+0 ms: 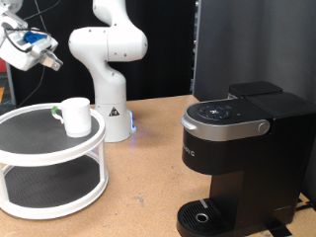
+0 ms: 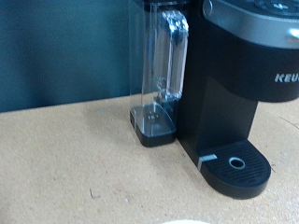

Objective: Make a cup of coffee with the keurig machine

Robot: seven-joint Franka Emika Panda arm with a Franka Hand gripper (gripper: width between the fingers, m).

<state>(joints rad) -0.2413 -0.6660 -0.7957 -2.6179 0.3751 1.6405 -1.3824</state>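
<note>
The white mug [image 1: 74, 114] stands upright on the top tier of a round white two-tier shelf [image 1: 30, 148] at the exterior view's left. The black Keurig machine [image 1: 237, 148] stands at the right with its grey-handled lid down and nothing on its drip tray [image 1: 202, 214]. My gripper [image 1: 44, 57] hangs high at the top left, above and to the left of the mug, clear of it, with nothing seen between its fingers. The wrist view shows the Keurig [image 2: 238, 93], its clear water tank [image 2: 161, 65] and its drip tray [image 2: 235, 168]. The fingers do not show there.
The white robot arm base [image 1: 111, 94] stands behind the shelf, between the shelf and the machine. A dark panel [image 1: 252, 44] rises behind the Keurig. The wooden tabletop [image 1: 143, 188] lies between the shelf and the machine.
</note>
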